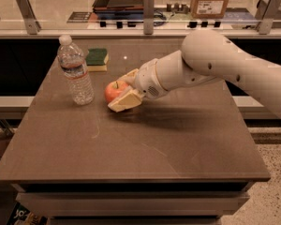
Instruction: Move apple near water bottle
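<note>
The red-orange apple (114, 91) sits on the brown table (131, 144), just right of the water bottle (75, 71), a tall clear ribbed bottle with a white cap standing upright at the table's left. My gripper (125, 90) comes in from the right on a white arm and its cream fingers (125, 101) lie on either side of the apple, opening. A small gap separates the apple and the bottle.
A green-and-yellow sponge (97, 59) lies behind the bottle near the table's far edge. A railing with metal posts (149, 6) and a counter with a cardboard box (210, 0) run behind the table.
</note>
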Motion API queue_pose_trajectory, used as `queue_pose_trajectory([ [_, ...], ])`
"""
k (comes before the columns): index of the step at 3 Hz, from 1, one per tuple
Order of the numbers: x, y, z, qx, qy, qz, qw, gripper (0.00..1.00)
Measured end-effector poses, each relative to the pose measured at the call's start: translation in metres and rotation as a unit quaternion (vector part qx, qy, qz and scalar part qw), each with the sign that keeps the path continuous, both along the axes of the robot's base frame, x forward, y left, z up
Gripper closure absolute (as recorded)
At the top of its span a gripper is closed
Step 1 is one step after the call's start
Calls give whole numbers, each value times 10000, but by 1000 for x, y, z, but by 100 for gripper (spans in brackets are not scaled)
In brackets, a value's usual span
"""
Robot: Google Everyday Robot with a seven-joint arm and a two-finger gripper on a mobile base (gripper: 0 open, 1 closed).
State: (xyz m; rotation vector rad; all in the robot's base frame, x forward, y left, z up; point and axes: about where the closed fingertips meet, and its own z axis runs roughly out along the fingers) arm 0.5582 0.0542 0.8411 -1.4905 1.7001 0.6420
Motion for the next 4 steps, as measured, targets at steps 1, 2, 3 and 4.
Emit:
queue_pose_trajectory([
  [1, -1, 2, 0, -2, 0, 15, 10000, 36],
  [2, -2, 3, 0, -4, 0, 32, 10000, 13],
  [3, -2, 5, 0, -7, -1, 49, 10000, 0],
  [4, -2, 5, 0, -7, -1, 50, 10000, 0],
])
